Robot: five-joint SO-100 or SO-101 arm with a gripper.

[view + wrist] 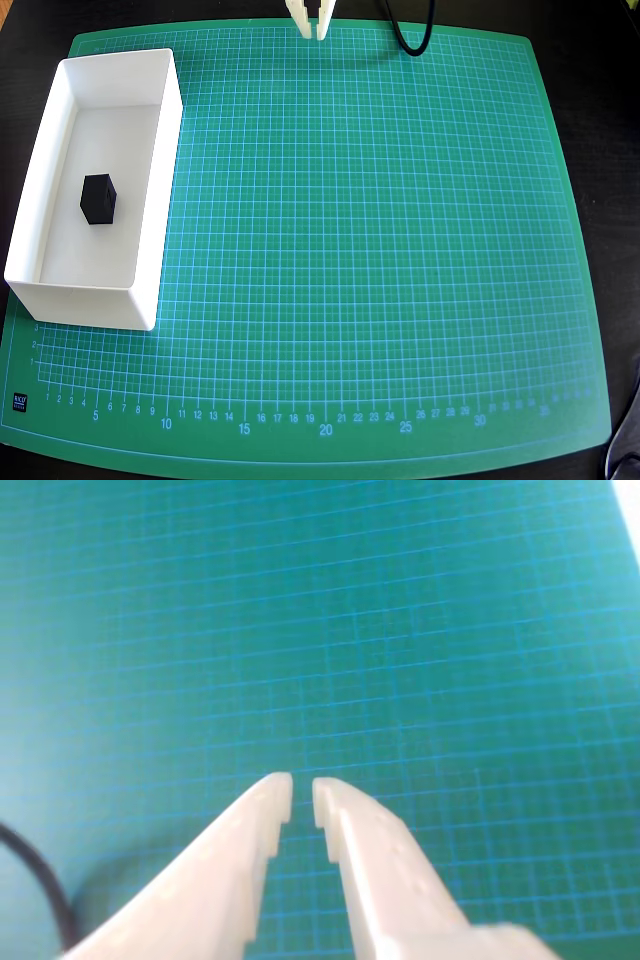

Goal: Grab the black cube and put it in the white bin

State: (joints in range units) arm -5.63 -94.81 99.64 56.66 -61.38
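Hovering at the table's far edge, my claw [312,27] is nearly closed and empty because the black cube [98,198] sits inside the white bin [160,190] near the left edge.

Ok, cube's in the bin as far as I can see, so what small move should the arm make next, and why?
Probably none beyond holding at rest. In the overhead view the black cube sits on the floor of the white bin, and the end effector is at the mat's top edge, far from both. The wrist view shows the end effector nearly closed, empty, over bare green mat. The task looks complete.
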